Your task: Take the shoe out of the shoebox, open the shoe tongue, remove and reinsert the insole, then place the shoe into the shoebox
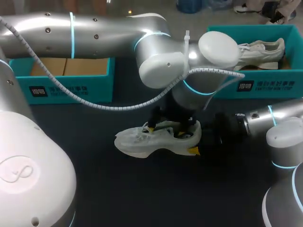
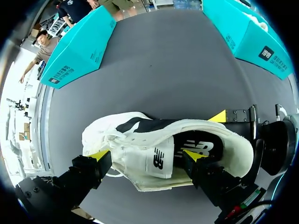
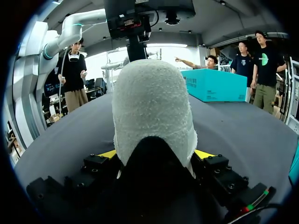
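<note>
Right claw (image 3: pixel 156 153) clamps the shoe (image 1: pixel 142 140) at its heel; left claw (image 2: pixel 146 155) straddles the tongue (image 2: pixel 156 163), grip unclear

**Arm and heel hide most of the grip**

From the left wrist, the left end effector (image 2: pixel 144 155) is half buried in the upper of the shoe (image 2: pixel 121 135), so whether it clamps anything cannot be told. The shoe's dark inside shows beside the tongue. In the head view the left arm (image 1: pixel 161 61) hides most of that end effector, the shoe's middle, a corner of the right shoebox (image 1: pixel 265 87), one end of the second shoe (image 1: pixel 262 49) and the left shoebox (image 1: pixel 71 90)'s far rim. The right end effector (image 3: pixel 156 154) is hard to pick out there against the dark tabletop (image 1: pixel 142 189). From the right wrist, the heel (image 3: pixel 149 107) blocks the rest of the shoe, leaving slivers of the yellow tips (image 3: pixel 108 153).
</note>
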Motion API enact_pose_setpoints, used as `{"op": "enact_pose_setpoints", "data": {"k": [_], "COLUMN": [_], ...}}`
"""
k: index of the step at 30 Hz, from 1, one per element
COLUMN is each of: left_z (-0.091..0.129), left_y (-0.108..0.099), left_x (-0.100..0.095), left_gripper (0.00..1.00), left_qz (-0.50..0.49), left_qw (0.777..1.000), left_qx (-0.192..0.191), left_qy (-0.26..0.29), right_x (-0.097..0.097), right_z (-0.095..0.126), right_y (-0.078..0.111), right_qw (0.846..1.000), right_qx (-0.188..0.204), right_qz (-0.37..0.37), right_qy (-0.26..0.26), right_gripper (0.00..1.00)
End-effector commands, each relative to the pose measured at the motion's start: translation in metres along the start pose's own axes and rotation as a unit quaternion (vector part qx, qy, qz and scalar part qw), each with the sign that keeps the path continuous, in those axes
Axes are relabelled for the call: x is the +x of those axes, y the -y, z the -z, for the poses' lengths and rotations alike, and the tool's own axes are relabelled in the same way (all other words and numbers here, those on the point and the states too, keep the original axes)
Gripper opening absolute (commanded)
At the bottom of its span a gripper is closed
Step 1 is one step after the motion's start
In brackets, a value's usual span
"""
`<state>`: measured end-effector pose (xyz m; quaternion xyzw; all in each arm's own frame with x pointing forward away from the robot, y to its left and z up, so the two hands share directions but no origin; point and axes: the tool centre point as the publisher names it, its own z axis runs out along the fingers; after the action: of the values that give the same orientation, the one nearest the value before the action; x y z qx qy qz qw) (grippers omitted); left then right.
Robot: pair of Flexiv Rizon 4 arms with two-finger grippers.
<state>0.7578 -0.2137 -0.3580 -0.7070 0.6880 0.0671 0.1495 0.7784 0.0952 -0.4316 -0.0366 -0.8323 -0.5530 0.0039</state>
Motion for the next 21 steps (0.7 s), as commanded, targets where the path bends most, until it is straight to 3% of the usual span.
{"op": "enact_pose_setpoints", "data": {"k": [1, 3, 4, 5, 6, 21], "left_z": [-0.009, -0.011, -0.011, -0.011, -0.011, 0.026], "left_y": [0.001, 0.001, 0.001, 0.001, 0.001, 0.008], "left_x": [0.000, -0.007, -0.010, -0.012, -0.015, -0.045], "left_gripper": [1.00, 1.00, 0.54, 0.30, 0.00, 0.00], "left_qz": [-0.001, 0.000, 0.001, 0.001, 0.002, -0.012], "left_qw": [1.000, 1.000, 1.000, 1.000, 1.000, 1.000], "left_qx": [-0.004, -0.018, -0.017, -0.016, -0.016, -0.010], "left_qy": [0.011, 0.014, 0.016, 0.016, 0.017, -0.026], "right_x": [0.001, 0.001, 0.001, 0.001, 0.001, 0.001], "right_z": [-0.004, -0.004, -0.004, -0.004, -0.004, -0.004], "right_y": [0.003, 0.003, 0.003, 0.003, 0.003, 0.003], "right_qw": [1.000, 1.000, 1.000, 1.000, 1.000, 1.000], "right_qx": [0.001, 0.001, 0.001, 0.001, 0.001, 0.001], "right_qz": [0.000, 0.000, 0.000, 0.000, 0.000, 0.000], "right_qy": [0.001, 0.001, 0.001, 0.001, 0.001, 0.001], "right_gripper": [0.00, 0.00, 0.00, 0.00, 0.00, 0.00]}}
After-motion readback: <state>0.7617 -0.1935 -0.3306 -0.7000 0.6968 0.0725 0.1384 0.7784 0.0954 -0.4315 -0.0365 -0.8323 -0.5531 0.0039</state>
